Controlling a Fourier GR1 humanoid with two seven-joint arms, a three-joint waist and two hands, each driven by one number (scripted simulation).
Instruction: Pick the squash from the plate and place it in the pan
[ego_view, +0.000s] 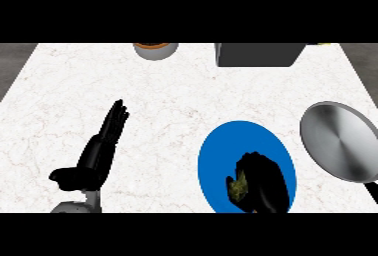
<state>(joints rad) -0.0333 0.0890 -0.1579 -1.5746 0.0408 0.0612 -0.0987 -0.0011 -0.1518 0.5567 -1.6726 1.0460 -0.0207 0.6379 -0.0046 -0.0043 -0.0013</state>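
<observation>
White marble-patterned counter (66, 90), veined in faint pink, fills the view from the robot's head, with a strip of grey floor showing past its left and right edges. On it, toward the near right, lies the blue plate (221, 150), and just beside that, at the right edge, sits the steel pan (339, 142), its dark handle running off toward the lower right corner; nothing lies in the pan. At the far edge a grey box-like object (258, 54) and a small grey bowl (155, 49) with an orange-brown inside stand well apart from the work. The left hand (103, 142) rests open at the near left, fingers straight and pointing away, holding nothing. The right hand (262, 182) is down over the plate with its fingers curled round the squash (238, 187), a yellow-green lump only partly visible at the hand's left side. By this evidence the grasp appears made or nearly made, though whether the squash has left the plate cannot be told; the lift, the short carry rightward to the pan and the release are all yet to come.
</observation>
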